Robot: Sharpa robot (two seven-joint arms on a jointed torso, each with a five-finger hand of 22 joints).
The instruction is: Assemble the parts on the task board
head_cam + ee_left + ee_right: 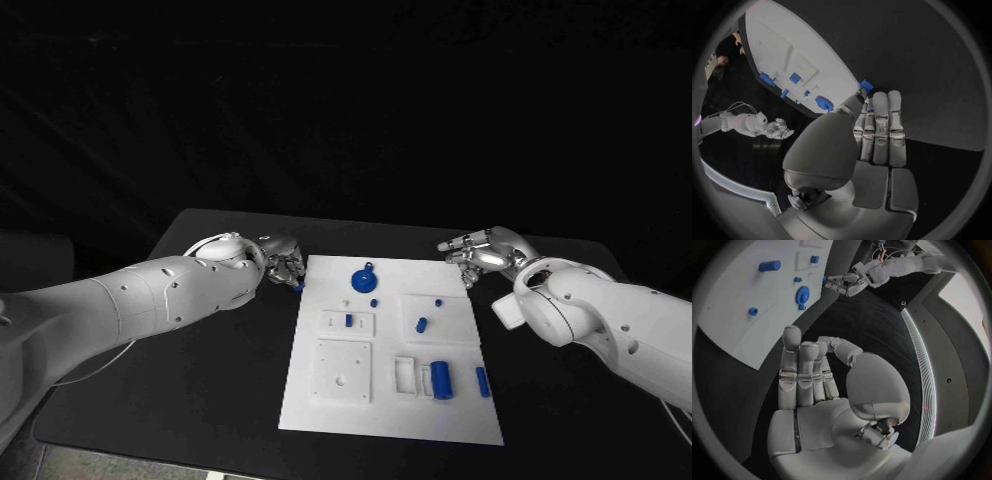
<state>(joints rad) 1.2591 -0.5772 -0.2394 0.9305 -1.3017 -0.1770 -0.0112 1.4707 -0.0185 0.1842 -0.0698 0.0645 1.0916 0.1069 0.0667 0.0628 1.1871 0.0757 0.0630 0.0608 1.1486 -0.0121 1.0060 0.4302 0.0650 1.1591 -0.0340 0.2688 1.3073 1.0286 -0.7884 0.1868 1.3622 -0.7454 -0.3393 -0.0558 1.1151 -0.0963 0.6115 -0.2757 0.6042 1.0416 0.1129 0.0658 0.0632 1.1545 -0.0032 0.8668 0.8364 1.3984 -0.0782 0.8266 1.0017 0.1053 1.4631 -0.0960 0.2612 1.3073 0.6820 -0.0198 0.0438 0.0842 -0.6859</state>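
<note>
White and flat, the task board point(387, 400) lies mid-table with blue parts point(443, 380) on it. Left hand point(280, 262) pinches a small blue piece point(866, 85) at the board's far left corner; right hand point(488, 252) hovers empty, fingers point(798, 372) straight and together.

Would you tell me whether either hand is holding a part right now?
The left hand pinches a small blue part in its fingertips; the right hand holds nothing.

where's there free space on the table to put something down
Bare black table lies left of the task board, behind the left hand, and along the far edge between both hands. The board's middle, with blue parts, is crowded; the right hand hovers at its far right corner.
</note>
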